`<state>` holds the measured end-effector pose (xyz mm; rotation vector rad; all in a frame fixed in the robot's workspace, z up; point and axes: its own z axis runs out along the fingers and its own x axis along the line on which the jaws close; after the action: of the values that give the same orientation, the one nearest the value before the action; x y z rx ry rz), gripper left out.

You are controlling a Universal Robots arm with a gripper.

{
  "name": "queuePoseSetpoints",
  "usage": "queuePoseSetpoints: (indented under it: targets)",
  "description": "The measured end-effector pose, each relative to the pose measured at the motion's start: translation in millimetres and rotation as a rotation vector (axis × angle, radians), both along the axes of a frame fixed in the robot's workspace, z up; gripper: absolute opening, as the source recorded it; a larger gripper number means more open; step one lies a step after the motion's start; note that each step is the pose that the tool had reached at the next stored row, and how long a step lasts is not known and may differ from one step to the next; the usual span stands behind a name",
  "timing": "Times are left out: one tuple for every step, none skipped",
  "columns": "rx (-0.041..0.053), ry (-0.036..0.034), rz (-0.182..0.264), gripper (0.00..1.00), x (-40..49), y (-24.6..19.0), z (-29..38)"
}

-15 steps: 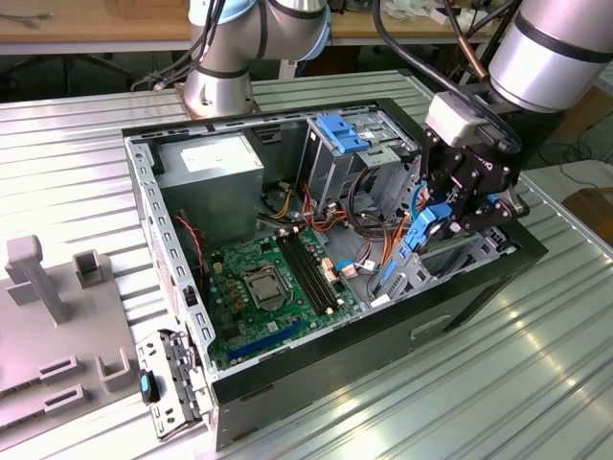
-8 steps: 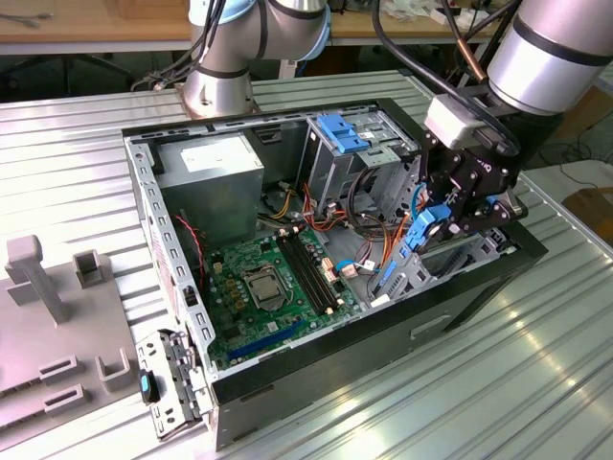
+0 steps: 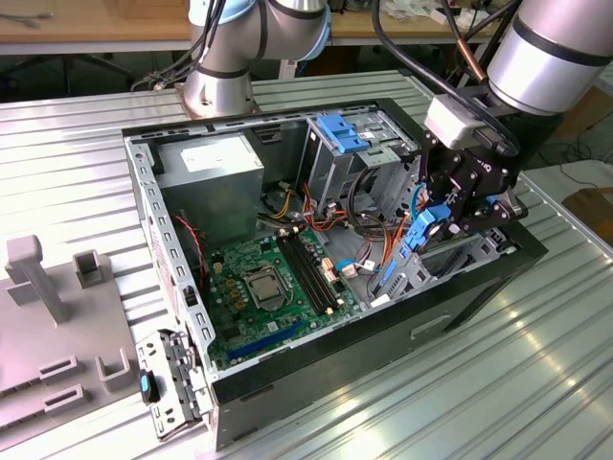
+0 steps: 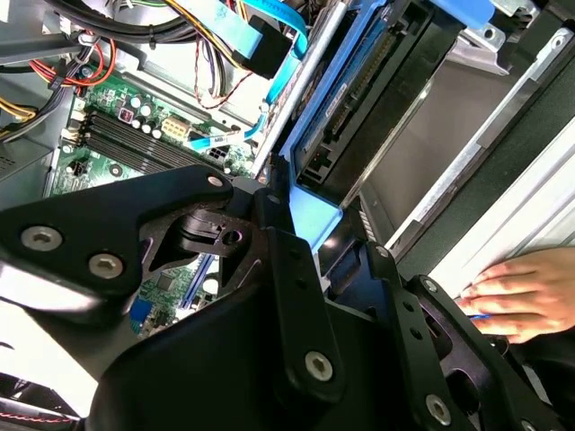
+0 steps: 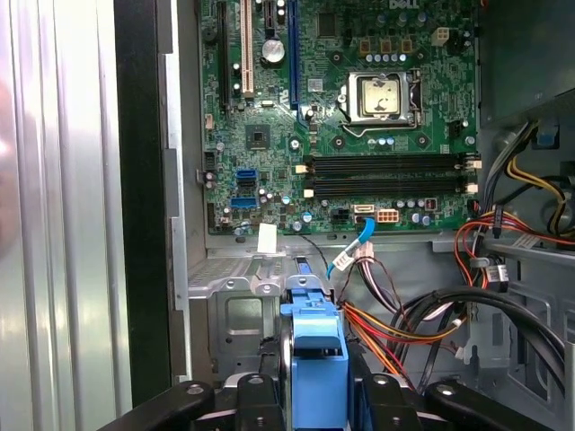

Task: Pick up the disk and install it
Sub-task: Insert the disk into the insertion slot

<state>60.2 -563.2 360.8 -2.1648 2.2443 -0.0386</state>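
At case [image 3: 316,383] side on exterior view's right, disk [image 3: 419,235] is held by gripper [image 3: 442,218], fingers [image 4: 292,269] clamped on blue rail [image 5: 314,359].

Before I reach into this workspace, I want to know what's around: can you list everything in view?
Table: one, ribbed metal.
Computer case: one, black, open, on the table.
Disk: one, dark body, blue rail, at the case's edge.
Motherboard: one, green, case floor.
Power supply: one, grey, inside the case.
Bracket: one, blue, atop drive cage.
Fixtures: several, grey, exterior view's left.
Person's hand: one, beside the case.
Arms: two, silver.
Fingers: black, shut on the disk.
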Motion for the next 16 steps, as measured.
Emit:
queuePoseSetpoints:
  targets:
    - [0.0000,0.0000,0.000,0.37,0.0,0.0,0.0]
    - [0.0006,-0.0002,0.000,0.38,0.0,0.0,-0.3]
    - [0.0004,-0.0001,0.000,0.38,0.0,0.0,-0.3]
    - [0.0005,0.0000,0.000,0.38,0.0,0.0,-0.3]
    - [0.0000,0.0000,0.000,0.44,0.0,0.0,-0.1]
    - [0.0001,0.0000,0.000,0.44,0.0,0.0,-0.1]
    - [0.0001,0.0000,0.000,0.44,0.0,0.0,-0.1]
    - [0.0000,0.0000,0.000,0.44,0.0,0.0,-0.1]
    - [-0.0001,0.0000,0.000,0.44,0.0,0.0,-0.1]
    - [0.0000,0.0000,0.000,0.44,0.0,0.0,-0.1]
    - [0.0000,0.0000,0.000,0.36,0.0,0.0,-0.2]
    - [-0.0001,0.0000,0.000,0.29,0.0,0.0,-0.1]
    - [-0.0001,0.0001,0.000,0.29,0.6,0.0,-0.3]
    - [0.0001,0.0000,0.000,0.24,1.7,0.0,-0.7]
    - [0.0001,0.0000,0.000,0.18,3.1,0.0,-1.0]
    - [0.0001,0.0000,0.000,0.12,6.7,0.0,-1.6]
